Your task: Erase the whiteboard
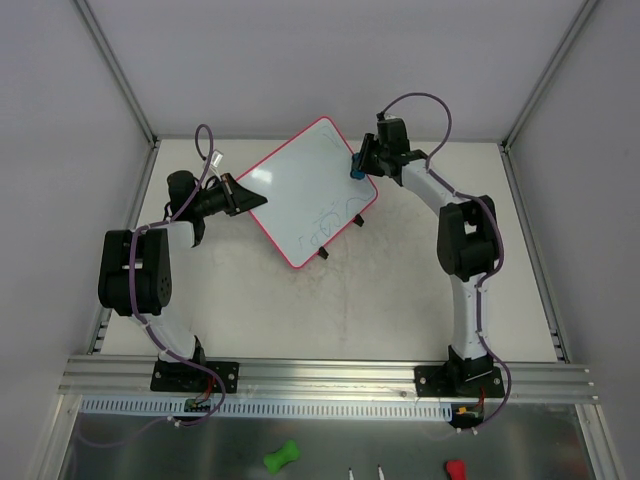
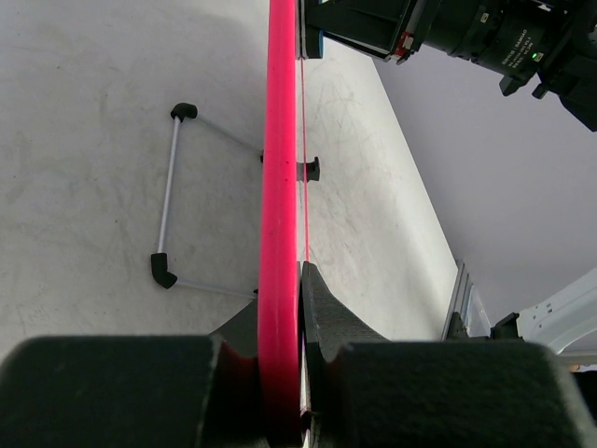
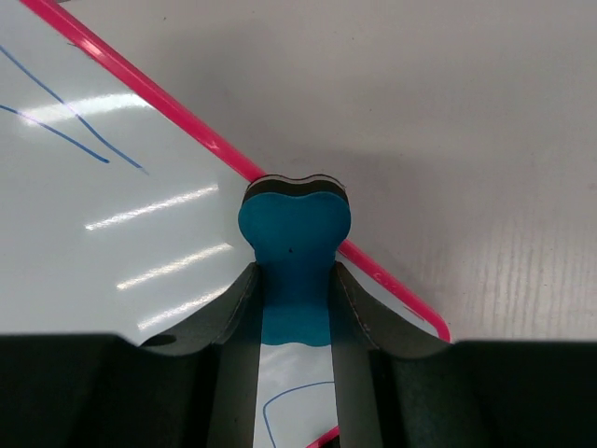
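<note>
The whiteboard (image 1: 305, 185) stands tilted on the table (image 1: 400, 290) between the 2 arms, propped behind by a wire stand (image 2: 168, 207). It is not clean yet. Faint blue scribbles (image 1: 327, 214) show on the half nearer the arms, and the right wrist view shows blue lines both ahead of the fingers and under them. The left part looks bare and glossy, so I judge the wiping partly done, with the marked area left to cover.

The left gripper (image 1: 238, 195) is clamped on the board's pink frame (image 2: 278, 187) at its left edge, 1 finger on each face, steadying it. The right gripper (image 3: 295, 273) is closed on a blue bone-shaped eraser (image 3: 295, 247). The eraser sits at the board's right edge, its tip over the frame and about touching it. The scribbles lie inward from there, toward the board's middle.
</note>
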Controlling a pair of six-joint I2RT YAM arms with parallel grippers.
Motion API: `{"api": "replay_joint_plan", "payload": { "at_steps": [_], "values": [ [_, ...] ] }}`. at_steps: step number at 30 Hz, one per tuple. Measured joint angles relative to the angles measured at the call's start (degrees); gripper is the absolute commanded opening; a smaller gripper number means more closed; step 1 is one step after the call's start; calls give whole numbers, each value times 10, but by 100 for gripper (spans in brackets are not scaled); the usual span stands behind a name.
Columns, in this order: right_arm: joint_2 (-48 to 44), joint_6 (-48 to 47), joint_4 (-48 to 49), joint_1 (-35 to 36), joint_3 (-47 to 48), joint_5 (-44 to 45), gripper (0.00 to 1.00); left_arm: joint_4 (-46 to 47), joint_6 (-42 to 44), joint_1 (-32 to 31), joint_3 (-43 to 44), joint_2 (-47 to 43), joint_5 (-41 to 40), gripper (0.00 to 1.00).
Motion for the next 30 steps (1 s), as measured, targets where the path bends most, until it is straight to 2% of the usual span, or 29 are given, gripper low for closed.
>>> {"api": "replay_joint_plan", "payload": {
  "at_steps": [12,30],
  "values": [
    [0,5,15,-7,3,-20,0,0,0,0,1,2,3,0],
    [116,3,31,54,263,-40,2,-3,1,3,11,11,19,0]
  ]
}}
